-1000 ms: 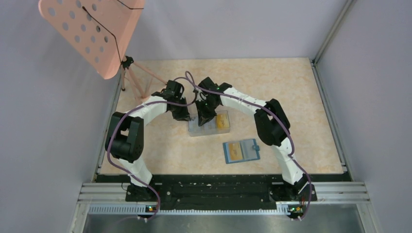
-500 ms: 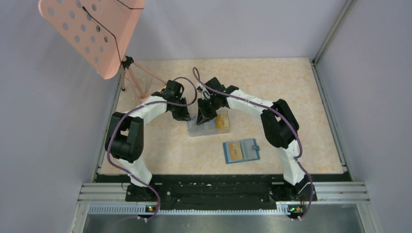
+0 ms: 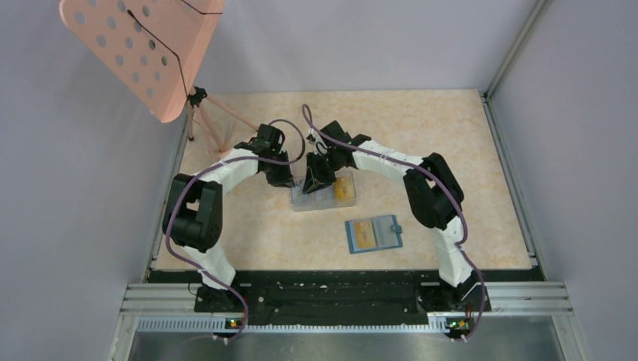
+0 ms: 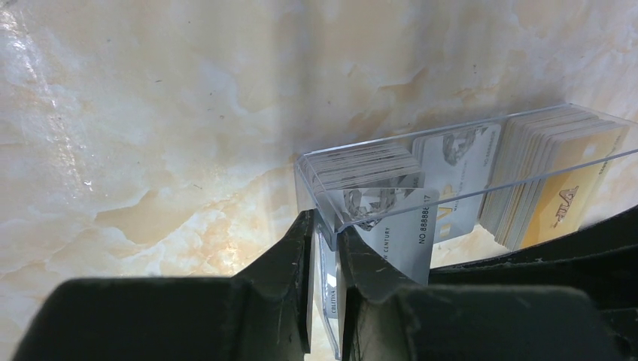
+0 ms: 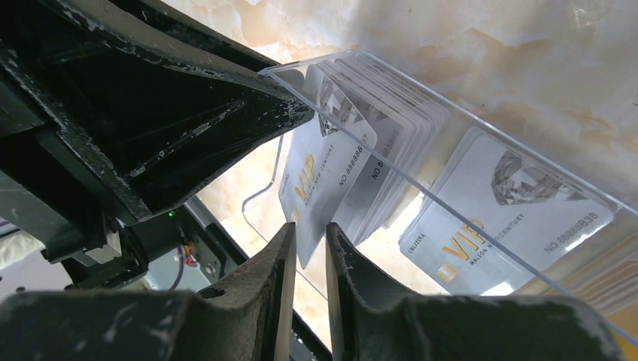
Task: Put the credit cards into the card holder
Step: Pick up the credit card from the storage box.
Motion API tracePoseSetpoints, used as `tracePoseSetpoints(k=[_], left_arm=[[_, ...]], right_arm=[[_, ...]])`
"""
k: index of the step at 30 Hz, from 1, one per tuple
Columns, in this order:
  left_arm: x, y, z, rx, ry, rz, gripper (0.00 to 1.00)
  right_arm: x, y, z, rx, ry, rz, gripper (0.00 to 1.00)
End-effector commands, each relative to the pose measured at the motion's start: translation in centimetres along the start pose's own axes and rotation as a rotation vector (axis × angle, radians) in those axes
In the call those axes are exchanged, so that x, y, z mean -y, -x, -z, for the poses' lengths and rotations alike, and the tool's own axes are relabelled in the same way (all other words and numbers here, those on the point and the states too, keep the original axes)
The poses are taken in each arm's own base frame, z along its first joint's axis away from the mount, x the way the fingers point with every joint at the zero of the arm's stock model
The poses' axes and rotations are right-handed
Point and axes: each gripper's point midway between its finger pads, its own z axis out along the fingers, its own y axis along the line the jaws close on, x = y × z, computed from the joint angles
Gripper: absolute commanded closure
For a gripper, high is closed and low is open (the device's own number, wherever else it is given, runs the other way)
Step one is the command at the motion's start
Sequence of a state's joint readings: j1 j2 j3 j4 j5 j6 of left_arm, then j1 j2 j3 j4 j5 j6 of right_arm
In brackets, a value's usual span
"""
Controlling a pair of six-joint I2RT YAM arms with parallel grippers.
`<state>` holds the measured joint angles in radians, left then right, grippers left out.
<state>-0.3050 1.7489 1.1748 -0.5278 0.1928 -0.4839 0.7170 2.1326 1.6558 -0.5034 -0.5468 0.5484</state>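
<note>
The left gripper (image 4: 323, 229) clamps the end wall of the clear plastic compartment box (image 4: 466, 173); the right gripper (image 5: 310, 229), nearly closed, pinches a silvery-white VIP credit card (image 5: 327, 169) by its edge — a shallow hold that could slip or drag neighbours out; the open teal-blue folding card holder (image 3: 374, 234) lies well apart.

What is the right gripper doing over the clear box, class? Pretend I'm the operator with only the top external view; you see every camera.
Observer: The right wrist view shows the right gripper with a corner of a silver VIP card between its nearly closed jaws. I can't tell whether it is clamped.
Operator: And the left gripper?
Observer: In the left wrist view, the left gripper pinches the end wall of the clear box.
Operator: What's beside that card?
Observer: A stack of silver cards; the card leans away from it.
</note>
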Motion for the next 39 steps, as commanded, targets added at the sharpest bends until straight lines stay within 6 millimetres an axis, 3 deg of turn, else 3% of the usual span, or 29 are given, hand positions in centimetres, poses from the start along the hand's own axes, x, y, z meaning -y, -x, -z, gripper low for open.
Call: tracePoseSetpoints(k=[1,6,22,29,35,39], left_arm=[[1.1,0.2,0.6,0.012,-0.032,0.001,0.9],[1.2,0.4,0.8,0.019,-0.036,-0.001,0.89],[1.5,0.5,1.1,0.028,-0.045,-0.004,0.89],[2.8,1.2,2.7,0.062,-0.1,0.0,0.81],[4.1,1.2,3.1,0.062,-0.173,0.024,0.8],[3.9,1.0,3.1,0.058,-0.166,0.028,0.79]], right_arm=[[-4.5,1.3,0.4,0.046,0.161,0.053,0.82],[-5.0,1.5,0.8,0.066,0.211,0.029,0.91],[-5.6,1.5,1.5,0.135,0.34,-0.037,0.85],[-5.6,1.8,1.9,0.17,0.346,-0.039,0.85],[-4.8,1.7,1.0,0.165,0.341,-0.059,0.85],[-4.4,1.7,0.6,0.163,0.323,-0.072,0.86]])
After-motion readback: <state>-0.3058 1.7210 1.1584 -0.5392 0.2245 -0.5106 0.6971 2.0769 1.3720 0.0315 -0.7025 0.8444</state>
